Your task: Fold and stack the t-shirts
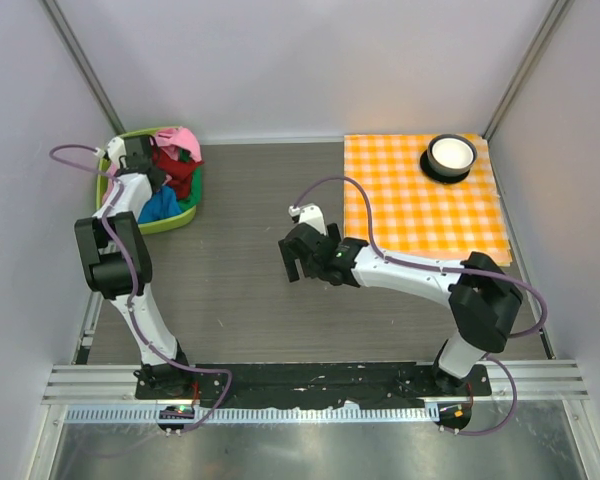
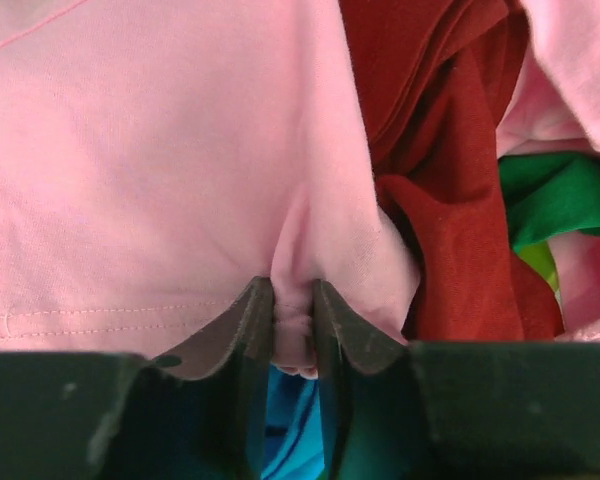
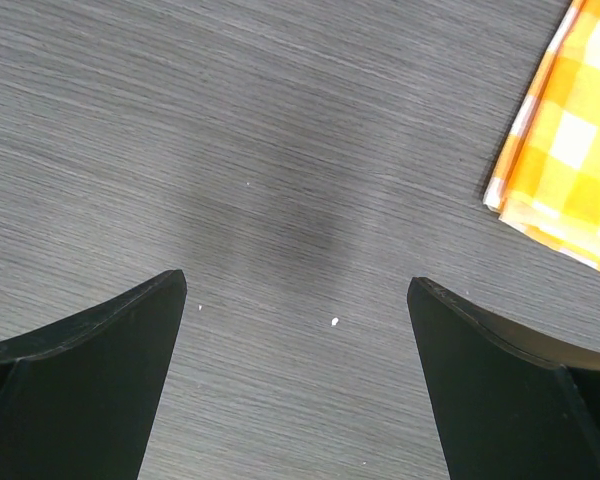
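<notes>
Top external view: the left end effector [image 1: 138, 152] is sunk into a lime-green plastic basket [image 1: 170, 225] at the far left corner of the dark, fine-grained worktop [image 1: 240, 260]. Its two dark tapered fingers [image 2: 248, 320] are pressed together on a pinched ridge of the pink t-shirt [image 2: 160, 150], a smooth soft knit with a stitched hem running just left of the grip. The cloth bunches into a narrow fold between the tips and spreads flat above and to the left of them.

Right of that end effector, touching the pink cloth, lies the dark red t-shirt [image 2: 450, 200] in deep crumpled folds. Further right a strip of the green t-shirt [image 2: 560, 195] shows. Below the fingers, under the pink hem, a patch of the bright blue t-shirt [image 2: 295, 430] is visible. All four are heaped in the basket.

Over the middle of the worktop hangs the right end effector [image 3: 295, 285], well apart from the basket. Its broad black curved fingers [image 3: 110, 370] are spread wide, nothing between them but bare streaked surface with a few white specks. Up and to its right lies the folded corner of the orange-and-white checked cloth [image 3: 575, 160], flat and square. A round white bowl [image 1: 451, 153] on a dark disc sits on the far side of that cloth.
</notes>
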Controlling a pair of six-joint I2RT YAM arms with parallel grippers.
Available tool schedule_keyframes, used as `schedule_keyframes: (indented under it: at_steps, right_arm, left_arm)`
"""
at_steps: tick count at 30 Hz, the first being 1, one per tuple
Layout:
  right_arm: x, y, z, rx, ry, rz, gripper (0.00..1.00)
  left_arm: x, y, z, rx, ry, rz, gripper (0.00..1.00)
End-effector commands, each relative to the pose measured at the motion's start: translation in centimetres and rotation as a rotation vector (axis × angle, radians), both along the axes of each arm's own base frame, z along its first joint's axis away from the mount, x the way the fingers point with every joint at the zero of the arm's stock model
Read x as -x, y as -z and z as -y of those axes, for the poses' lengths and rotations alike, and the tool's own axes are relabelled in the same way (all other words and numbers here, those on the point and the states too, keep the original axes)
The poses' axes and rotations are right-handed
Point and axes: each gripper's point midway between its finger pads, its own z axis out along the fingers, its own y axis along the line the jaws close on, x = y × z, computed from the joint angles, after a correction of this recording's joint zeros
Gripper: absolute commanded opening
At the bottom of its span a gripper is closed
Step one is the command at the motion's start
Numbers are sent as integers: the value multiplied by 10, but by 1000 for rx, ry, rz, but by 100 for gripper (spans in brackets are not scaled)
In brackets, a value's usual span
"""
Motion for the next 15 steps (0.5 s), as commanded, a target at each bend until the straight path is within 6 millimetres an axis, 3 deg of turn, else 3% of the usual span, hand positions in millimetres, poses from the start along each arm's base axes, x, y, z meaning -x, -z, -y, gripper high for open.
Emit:
schedule_keyframes:
  at_steps: [1,6,7,8,9,10,11,13,15]
  right_arm:
    - [-3,-1,-10,-26,10,22,100]
    - [0,4,-18,-20,-8,16,100]
    - [-1,4,-19,-20,-9,18,100]
    - [1,3,-22,-22,-13,20,100]
    - [1,5,-23,-19,-14,20,100]
    - [2,5,-25,-18,-15,22,100]
    - [5,5,-29,-19,-26,20,100]
    - [8,6,-33,-15,-34,25,100]
    - [15,4,-38,-14,-50,29,100]
  left_arm:
    - [-5,-11,-2,1,-12,73,24]
    - [12,-14,3,23,-31,90,0]
    - [17,-30,4,32,-46,134,0]
    - [29,-21,6,43,-58,122,0]
    - [33,-29,7,49,-66,153,0]
    - [40,-50,8,61,-82,214,0]
    - [52,-47,12,70,-84,216,0]
    - [68,-75,15,63,-91,287,0]
    - [80,-90,19,61,-89,313,0]
